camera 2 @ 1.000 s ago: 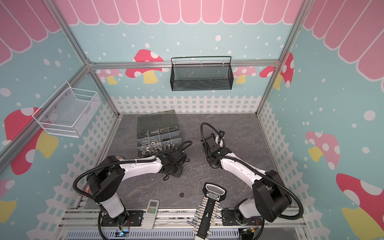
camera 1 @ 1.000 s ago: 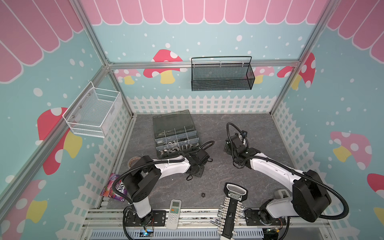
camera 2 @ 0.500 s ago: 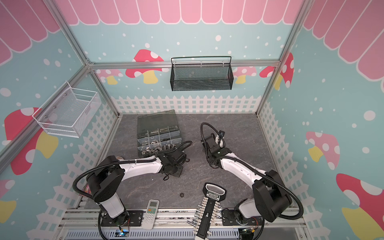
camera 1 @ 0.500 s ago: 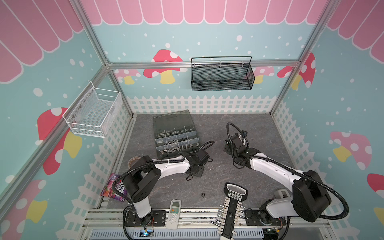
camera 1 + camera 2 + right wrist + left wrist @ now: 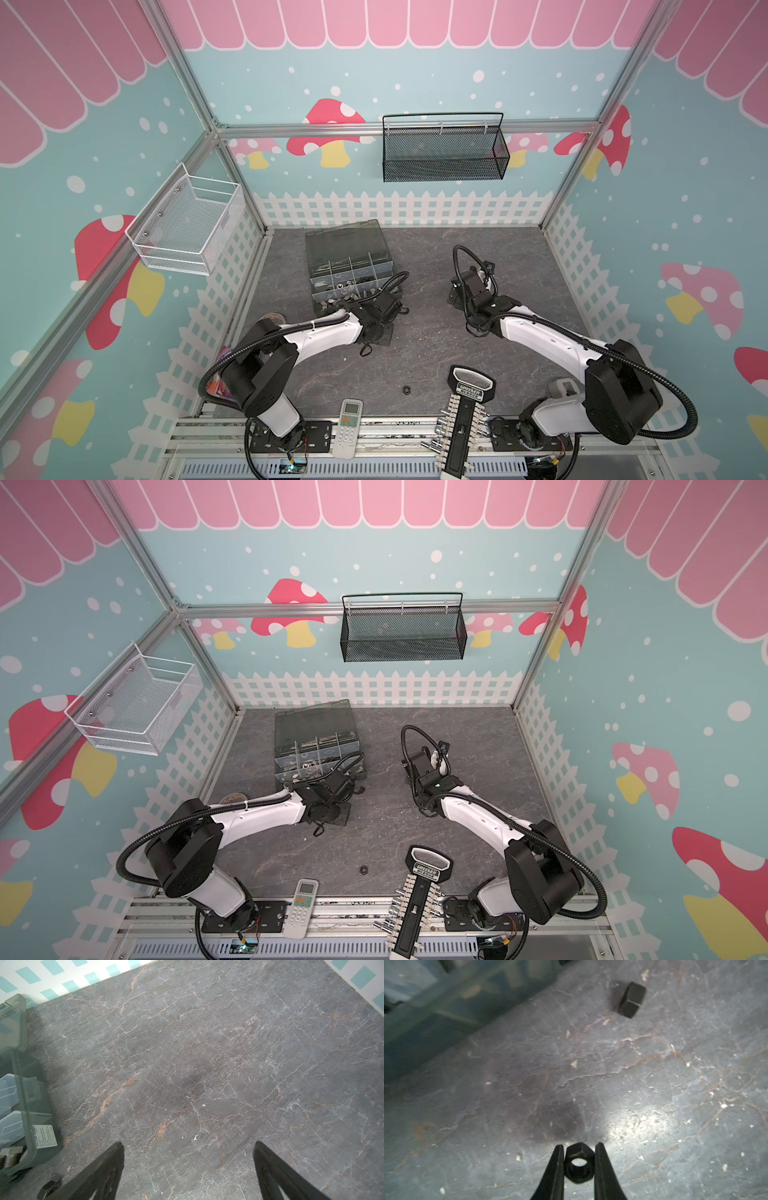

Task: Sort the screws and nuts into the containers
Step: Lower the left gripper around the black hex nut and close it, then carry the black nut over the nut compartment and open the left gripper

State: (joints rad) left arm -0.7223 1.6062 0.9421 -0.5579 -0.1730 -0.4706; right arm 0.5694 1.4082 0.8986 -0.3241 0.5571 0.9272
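Left tool (image 5: 579, 1147) pinches a black nut (image 5: 578, 1176) just beside the box (image 5: 345, 245), left of the tabletop's (image 5: 432, 345) middle; right tool (image 5: 189, 1144) gapes wide, empty. Lift straight, then release low inside the box.

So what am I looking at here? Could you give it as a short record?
left hand: shut on black nut
right hand: open, holding nothing, over the table
organizer box: lid open, left of centre, close to the left hand
loose black nut: on the table near the front
front edge: remote control, socket rack
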